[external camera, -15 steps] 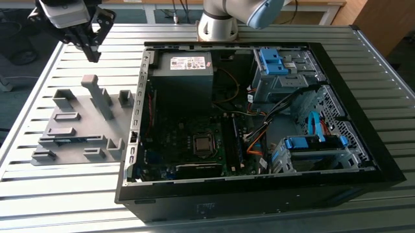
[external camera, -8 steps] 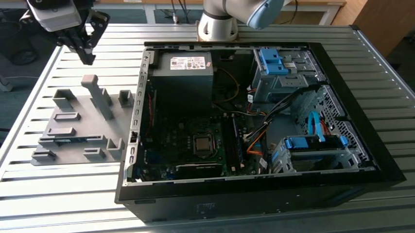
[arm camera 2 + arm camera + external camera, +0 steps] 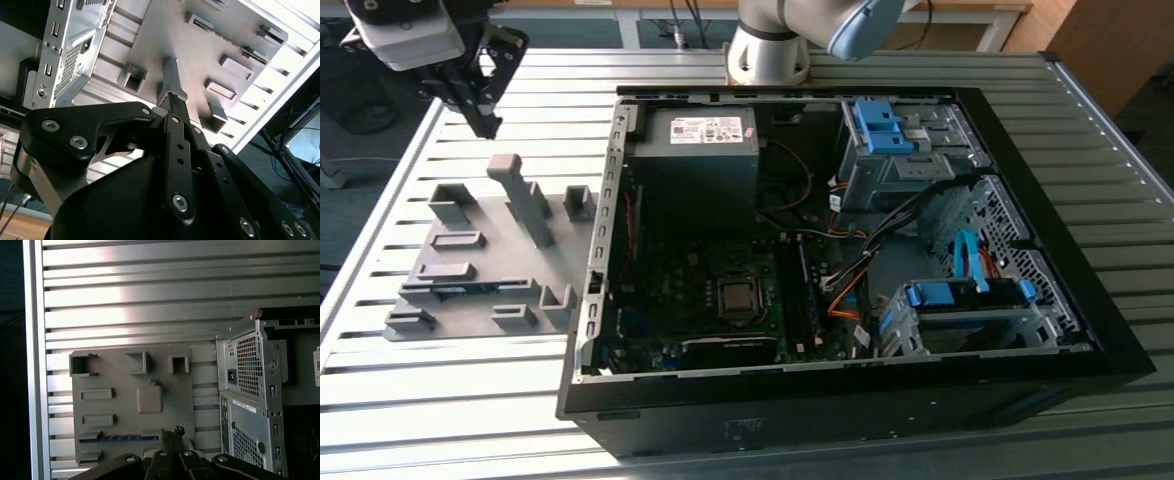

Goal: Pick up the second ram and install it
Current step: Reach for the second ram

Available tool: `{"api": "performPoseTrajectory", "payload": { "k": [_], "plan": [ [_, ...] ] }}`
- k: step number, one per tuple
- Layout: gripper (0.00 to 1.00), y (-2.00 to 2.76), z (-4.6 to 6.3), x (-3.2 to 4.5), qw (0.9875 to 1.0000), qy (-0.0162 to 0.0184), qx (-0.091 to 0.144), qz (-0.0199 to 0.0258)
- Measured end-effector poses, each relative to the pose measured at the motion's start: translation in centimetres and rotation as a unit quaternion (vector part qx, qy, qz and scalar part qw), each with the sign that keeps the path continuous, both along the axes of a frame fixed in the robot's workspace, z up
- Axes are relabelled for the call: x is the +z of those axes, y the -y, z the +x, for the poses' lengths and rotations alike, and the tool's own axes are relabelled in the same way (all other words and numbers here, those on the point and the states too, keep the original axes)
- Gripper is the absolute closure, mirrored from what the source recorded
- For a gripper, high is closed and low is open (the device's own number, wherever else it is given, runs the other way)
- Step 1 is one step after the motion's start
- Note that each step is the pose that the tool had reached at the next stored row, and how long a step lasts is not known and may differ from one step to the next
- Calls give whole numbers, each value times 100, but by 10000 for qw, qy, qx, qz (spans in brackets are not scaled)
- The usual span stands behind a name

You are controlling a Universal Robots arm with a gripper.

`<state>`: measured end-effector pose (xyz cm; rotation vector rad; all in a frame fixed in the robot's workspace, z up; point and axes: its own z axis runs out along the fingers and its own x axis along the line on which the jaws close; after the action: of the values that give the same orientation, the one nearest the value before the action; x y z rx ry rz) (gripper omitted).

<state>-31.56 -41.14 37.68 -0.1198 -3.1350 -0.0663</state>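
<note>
Closest in the exterior view is the black wall of the open case (image 3: 854, 410), which lies on a slatted table (image 3: 454, 420). The grey fixture (image 3: 487, 265) sits just beside the case on the exterior view's left. The ram (image 3: 470, 288) shows as a thin blue strip standing on edge in a slot near the fixture's near edge. The gripper (image 3: 490, 128) hangs above the fixture's tall post, well apart from the ram. It points down at a slight tilt. The arm (image 3: 767, 55) rises from its base beyond the case.

In the second wrist view the gripper's black links are nearest. Its fingers (image 3: 172, 97) come together at the tip with nothing between them. They line up with the fixture's tall post (image 3: 170, 75). The case's metal rear corner (image 3: 70, 50) stands beside the fixture.

In the first wrist view the tips (image 3: 173, 431) are again pressed together and empty, looking down on the fixture (image 3: 165, 390). The ram (image 3: 120, 437) sits in its fixture slot as a dark blue line. The case's vented rear panel (image 3: 250, 365) stands beside the fixture.
</note>
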Motion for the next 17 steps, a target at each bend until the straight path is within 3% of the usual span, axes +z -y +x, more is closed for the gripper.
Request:
{"api": "performPoseTrajectory", "payload": {
  "k": [7, 14, 17],
  "plan": [
    [89, 21, -152, 0, 10000, 0, 0, 0],
    [89, 136, -285, -4, 10000, 0, 0, 0],
    [89, 151, -341, -3, 10000, 0, 0, 0]
  ]
}}
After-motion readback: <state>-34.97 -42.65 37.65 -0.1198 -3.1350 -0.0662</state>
